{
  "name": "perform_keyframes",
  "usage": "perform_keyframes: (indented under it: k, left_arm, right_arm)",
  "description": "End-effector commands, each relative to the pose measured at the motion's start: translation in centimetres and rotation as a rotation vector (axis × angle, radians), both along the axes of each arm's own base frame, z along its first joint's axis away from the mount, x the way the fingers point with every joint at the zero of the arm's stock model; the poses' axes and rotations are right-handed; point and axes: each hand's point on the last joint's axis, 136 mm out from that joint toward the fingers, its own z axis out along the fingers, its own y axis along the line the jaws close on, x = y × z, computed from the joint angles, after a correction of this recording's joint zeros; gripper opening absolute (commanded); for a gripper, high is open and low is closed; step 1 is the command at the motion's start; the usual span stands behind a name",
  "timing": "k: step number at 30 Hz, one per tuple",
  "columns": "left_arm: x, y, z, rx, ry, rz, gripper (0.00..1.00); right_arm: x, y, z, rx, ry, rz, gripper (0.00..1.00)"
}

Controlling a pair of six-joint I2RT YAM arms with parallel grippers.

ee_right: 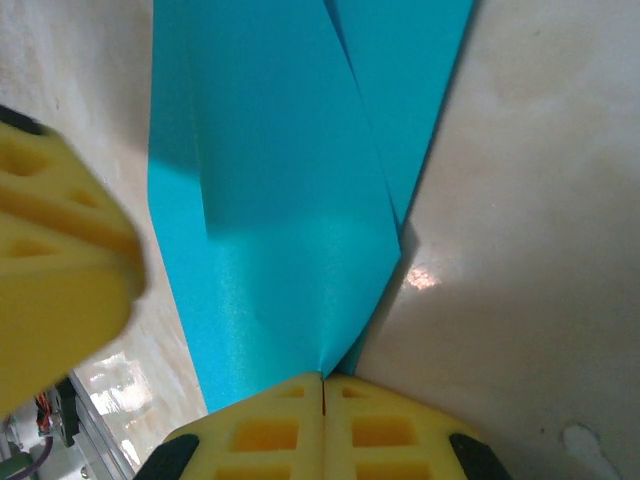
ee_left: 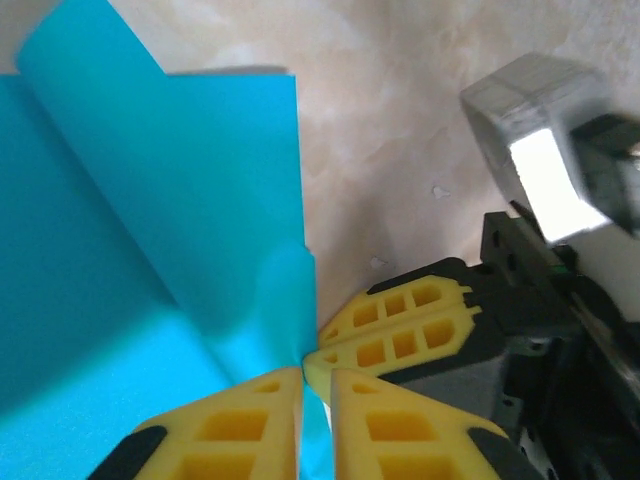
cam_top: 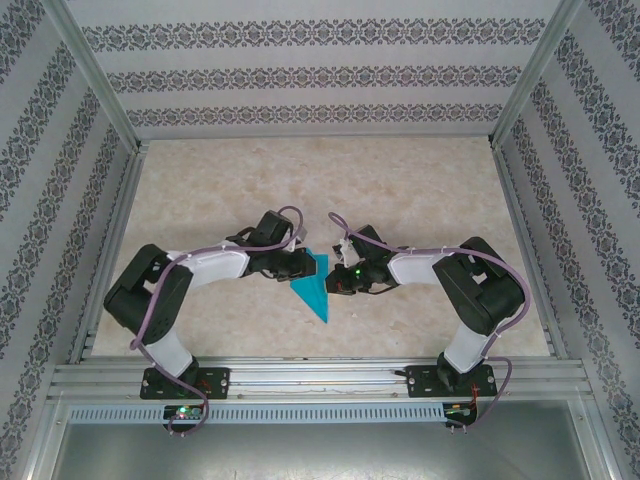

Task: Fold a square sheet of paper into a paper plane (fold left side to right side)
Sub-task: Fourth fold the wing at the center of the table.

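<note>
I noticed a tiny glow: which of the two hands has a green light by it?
The right hand: a green light glows just behind it, while the left hand, slightly open over the same teal paper, has no such glow.

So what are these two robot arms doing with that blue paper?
Two robot arms are folding a teal paper sheet on the table. The left gripper is slightly open over the sheet and the right gripper is pinched shut on it, close together. It is partly folded, with overlapping layers, but no finished plane yet.
</note>
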Motion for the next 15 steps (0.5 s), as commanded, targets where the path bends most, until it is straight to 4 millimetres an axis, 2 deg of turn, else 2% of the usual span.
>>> perform_keyframes:
  k: [1,15]
  left_arm:
    - [0.6,-1.6,0.7,-0.051,-0.024,-0.031,0.12]
    - [-0.3,0.6,-3.5,0.099,0.024,-0.016,0.1]
  right_arm:
    - [-1.7,-2.3,-3.8,-0.171,0.063,-0.017,0.0]
    - [-1.9,-2.8,-4.1,-0.205,0.074,-0.003,0.0]
